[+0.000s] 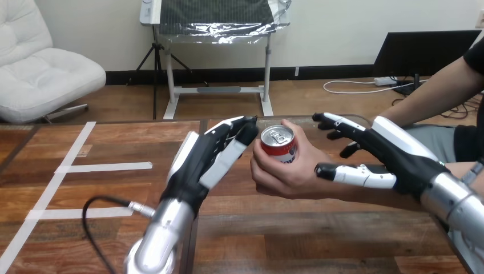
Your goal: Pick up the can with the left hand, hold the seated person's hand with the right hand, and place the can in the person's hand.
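Can (279,149), red with a silver top, stands upright in the person's hand (285,174), which wraps round it above the table (114,194). Left of the can, the robot's left hand (200,162) keeps its fingers (242,127) straight and close together, tips just beside the rim, gripping nothing. Right of the can, the right hand (399,151) spreads relaxed fingers over the person's wrist, thumb along its near side. The handover looks all but complete; next, both hands should draw clear without jostling the can.

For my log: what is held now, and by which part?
The person's hand holds the can round its side; the left hand, open, is beside it.
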{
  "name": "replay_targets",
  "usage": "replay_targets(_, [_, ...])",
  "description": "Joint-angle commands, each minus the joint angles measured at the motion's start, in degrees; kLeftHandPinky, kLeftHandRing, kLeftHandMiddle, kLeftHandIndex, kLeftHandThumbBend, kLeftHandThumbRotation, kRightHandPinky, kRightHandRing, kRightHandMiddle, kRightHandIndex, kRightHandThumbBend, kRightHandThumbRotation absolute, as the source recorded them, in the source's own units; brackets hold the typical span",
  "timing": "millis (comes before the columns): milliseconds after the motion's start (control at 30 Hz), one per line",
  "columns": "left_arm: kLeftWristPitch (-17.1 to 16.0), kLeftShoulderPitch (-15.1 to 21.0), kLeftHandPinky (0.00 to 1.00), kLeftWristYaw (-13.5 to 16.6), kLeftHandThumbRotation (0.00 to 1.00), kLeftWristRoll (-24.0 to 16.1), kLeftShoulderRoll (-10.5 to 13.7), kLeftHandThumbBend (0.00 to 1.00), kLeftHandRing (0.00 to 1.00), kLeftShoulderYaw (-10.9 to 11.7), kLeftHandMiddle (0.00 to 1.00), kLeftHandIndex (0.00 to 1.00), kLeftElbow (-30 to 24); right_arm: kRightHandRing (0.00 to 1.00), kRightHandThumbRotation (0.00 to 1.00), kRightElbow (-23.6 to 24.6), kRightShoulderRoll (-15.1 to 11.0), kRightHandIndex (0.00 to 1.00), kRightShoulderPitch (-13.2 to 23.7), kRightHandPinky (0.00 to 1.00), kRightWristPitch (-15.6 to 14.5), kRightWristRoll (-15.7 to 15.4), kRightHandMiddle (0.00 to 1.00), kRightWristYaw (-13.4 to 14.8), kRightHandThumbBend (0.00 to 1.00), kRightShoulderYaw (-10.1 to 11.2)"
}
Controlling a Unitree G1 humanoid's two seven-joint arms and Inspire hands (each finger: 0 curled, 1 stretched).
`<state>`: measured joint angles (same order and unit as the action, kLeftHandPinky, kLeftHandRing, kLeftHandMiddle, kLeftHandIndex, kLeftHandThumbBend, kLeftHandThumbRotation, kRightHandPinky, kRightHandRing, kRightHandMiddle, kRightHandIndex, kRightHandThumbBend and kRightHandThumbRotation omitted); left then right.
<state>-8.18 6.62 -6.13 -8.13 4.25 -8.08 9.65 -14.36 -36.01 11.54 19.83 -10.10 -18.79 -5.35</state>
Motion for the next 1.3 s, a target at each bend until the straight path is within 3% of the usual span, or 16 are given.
replay_targets(0, [-3.1, -1.8, 0.70, -0.3, 0.98, 1.7, -0.2, 0.70, 0.80, 0.4, 0.81, 0.77, -7.5, 0.91, 0.98, 4.0, 3.1, 0.97, -0.3, 0.79, 1.4, 4.1, 0.94, 1.4, 1.00, 3.3])
replay_targets(233, [-4.6, -6.3, 0.69, -0.8, 0.99, 3.2, -0.1, 0.70, 0.78, 0.4, 0.81, 0.77, -12.7, 0.95, 1.00, 7.5, 5.0, 0.97, -2.2, 0.85, 1.1, 6.4, 0.96, 2.2, 1.00, 4.8])
replay_targets(467, [-6.7, -10.9, 0.70, 0.4, 1.00, 2.3, 0.1, 0.72, 0.76, 0.7, 0.79, 0.77, -18.4, 0.97, 1.00, 10.7, 7.5, 0.98, -4.2, 0.91, 3.1, 9.4, 0.97, 2.8, 1.00, 6.1])
replay_targets(633, [-7.8, -13.9, 0.70, 1.1, 1.00, 2.7, -0.1, 0.74, 0.75, 1.2, 0.79, 0.76, -21.6, 0.97, 1.00, 13.7, 9.2, 0.98, -6.0, 0.93, 4.2, 9.7, 0.96, 4.1, 1.00, 7.0])
replay_targets(833, [-12.0, -17.9, 0.69, 1.3, 0.96, 5.6, -0.5, 0.76, 0.74, 1.9, 0.77, 0.74, -24.9, 0.95, 1.00, 16.7, 13.4, 0.96, -8.6, 0.93, 10.4, 11.8, 0.95, 6.3, 0.96, 7.6])
replay_targets(1033, [-13.0, -21.9, 0.68, 1.2, 0.93, 9.1, -0.9, 0.81, 0.73, 2.5, 0.75, 0.74, -28.8, 0.96, 1.00, 21.8, 16.7, 0.96, -11.9, 0.93, 11.8, 18.1, 0.97, 5.1, 0.94, 6.5])
replay_targets(1067, [-13.5, -22.7, 0.68, 1.1, 0.93, 9.9, -1.0, 0.82, 0.73, 2.6, 0.75, 0.74, -29.6, 0.96, 1.00, 24.1, 17.6, 0.96, -13.3, 0.94, 10.7, 19.2, 0.97, 5.5, 0.94, 6.0])
replay_targets(1133, [-14.1, -23.6, 0.67, 1.1, 0.92, 10.6, -1.0, 0.82, 0.72, 2.7, 0.75, 0.74, -30.3, 0.96, 1.00, 26.9, 18.7, 0.96, -15.0, 0.94, 9.2, 20.1, 0.97, 6.0, 0.96, 5.6])
replay_targets(1267, [-15.2, -25.8, 0.66, 0.7, 0.92, 12.0, -0.5, 0.80, 0.71, 3.1, 0.74, 0.74, -32.9, 0.96, 1.00, 31.0, 21.9, 0.96, -18.6, 0.96, 10.7, 20.4, 0.97, 7.0, 0.99, 3.9])
